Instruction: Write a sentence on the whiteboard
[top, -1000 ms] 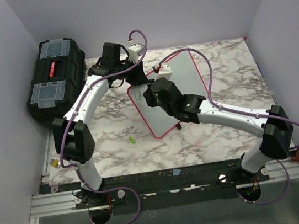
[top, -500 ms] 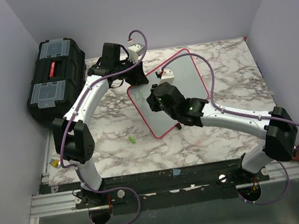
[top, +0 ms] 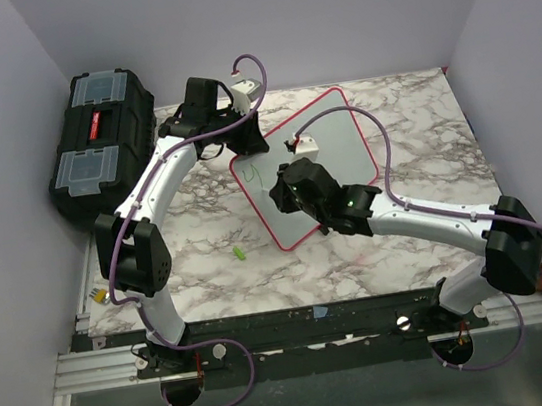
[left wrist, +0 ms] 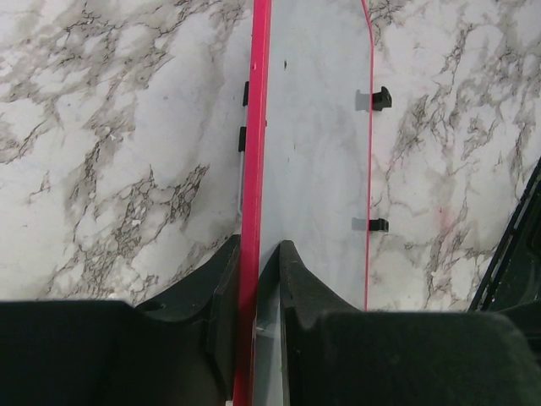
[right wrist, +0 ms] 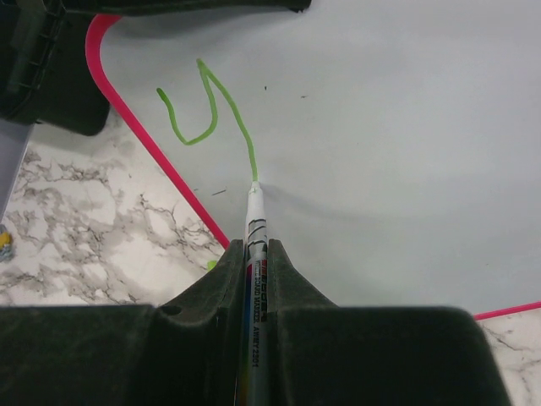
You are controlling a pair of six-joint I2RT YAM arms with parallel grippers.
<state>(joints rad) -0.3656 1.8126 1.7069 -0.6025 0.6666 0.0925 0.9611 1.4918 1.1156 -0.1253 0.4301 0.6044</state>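
The whiteboard, white with a red-pink frame, lies slanted on the marble table. My left gripper is shut on its far-left edge, with the frame pinched between the fingers. My right gripper is shut on a whiteboard marker. The marker's tip touches the whiteboard at the end of a green stroke. The sentence shows as one y-shaped green mark near the board's left corner.
A black toolbox with clear lid compartments stands at the far left, on the marble table. A small green cap lies on the table near the board's near-left edge. Purple walls close in the left, right and back.
My right gripper has drawn the marker toward the near side, and the green stroke has grown a long tail. The left gripper has kept its hold and not moved.
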